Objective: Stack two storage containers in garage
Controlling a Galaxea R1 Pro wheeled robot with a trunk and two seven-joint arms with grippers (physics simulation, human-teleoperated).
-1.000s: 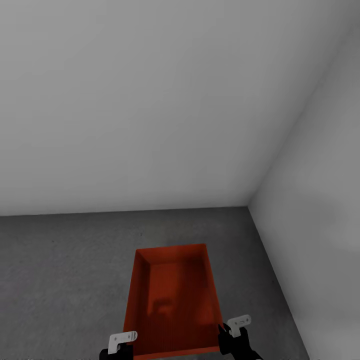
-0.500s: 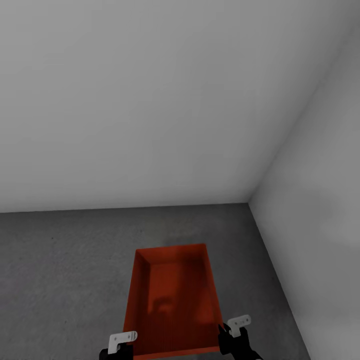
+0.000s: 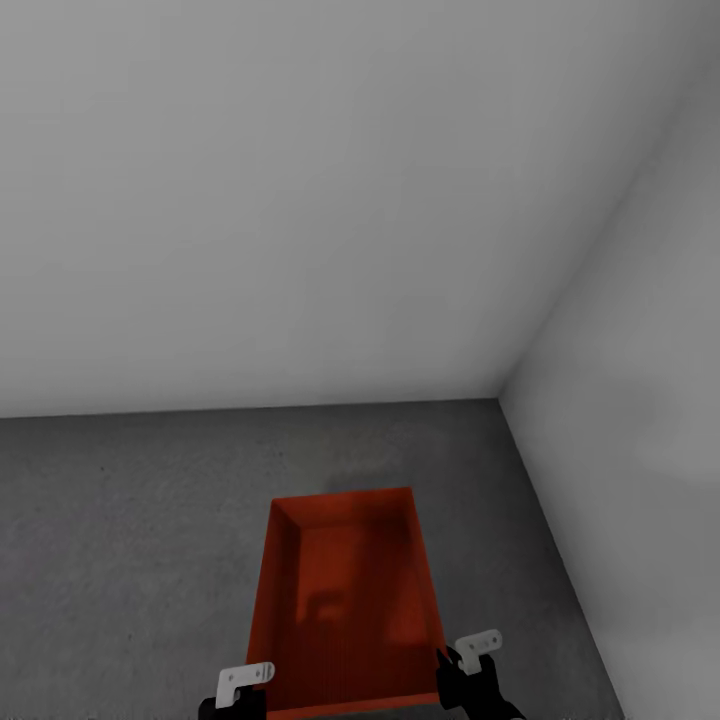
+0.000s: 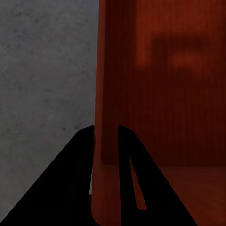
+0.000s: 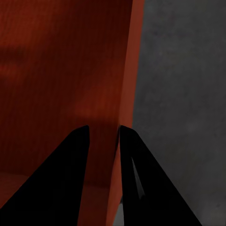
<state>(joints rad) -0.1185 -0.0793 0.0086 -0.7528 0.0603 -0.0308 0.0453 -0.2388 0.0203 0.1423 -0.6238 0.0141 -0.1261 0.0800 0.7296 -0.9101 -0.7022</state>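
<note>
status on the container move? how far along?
Done: one storage container has reached the garage, over the concrete floor near the wall corner. In hand: left gripper and right gripper each clamp a side wall. Left: set it down, and stack the second.

a bare garage corner, or some utility room much like it. the floor is rough dark grey concrete, mottled and unfinished, also seen in both wrist views. two plain pale grey walls meet at a corner to the right, with no trim, skirting or decoration on them.
</note>
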